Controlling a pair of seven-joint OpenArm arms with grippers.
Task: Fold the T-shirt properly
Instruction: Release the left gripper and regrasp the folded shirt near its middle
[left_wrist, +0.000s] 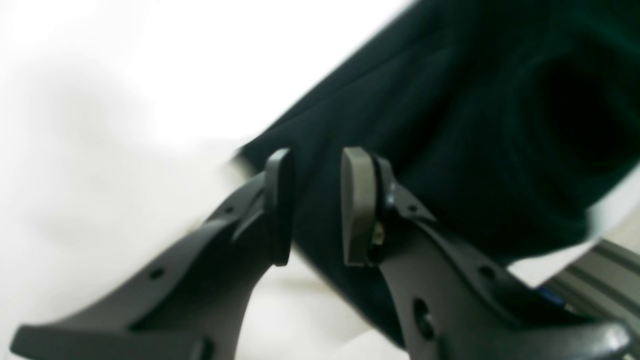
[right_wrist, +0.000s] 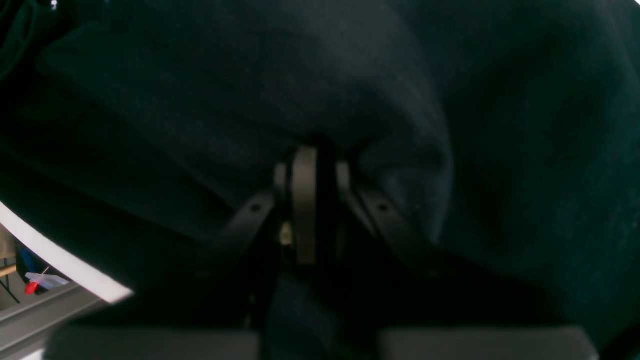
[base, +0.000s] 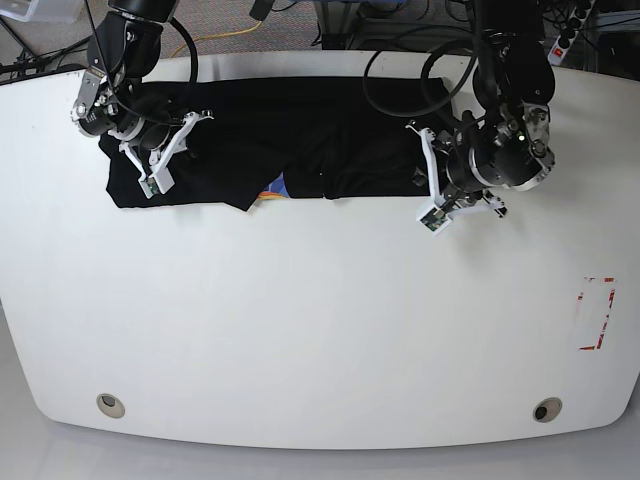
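Note:
The black T-shirt (base: 300, 140) lies spread along the far side of the white table (base: 320, 320), with a bit of orange print (base: 272, 190) showing at its near edge. My right gripper (base: 160, 165) is at the shirt's left end. In the right wrist view the right gripper (right_wrist: 315, 200) is shut on bunched black fabric (right_wrist: 450, 150). My left gripper (base: 427, 185) is at the shirt's right end. In the left wrist view the left gripper (left_wrist: 317, 205) is open, its fingers (left_wrist: 357, 205) apart over the shirt's edge (left_wrist: 450, 125).
A red tape rectangle (base: 597, 312) marks the table's right side. Two round holes (base: 110, 404) (base: 545, 409) sit near the front edge. Cables and a power strip (base: 568, 30) lie behind the table. A metal rail (left_wrist: 600, 280) shows beyond the table edge.

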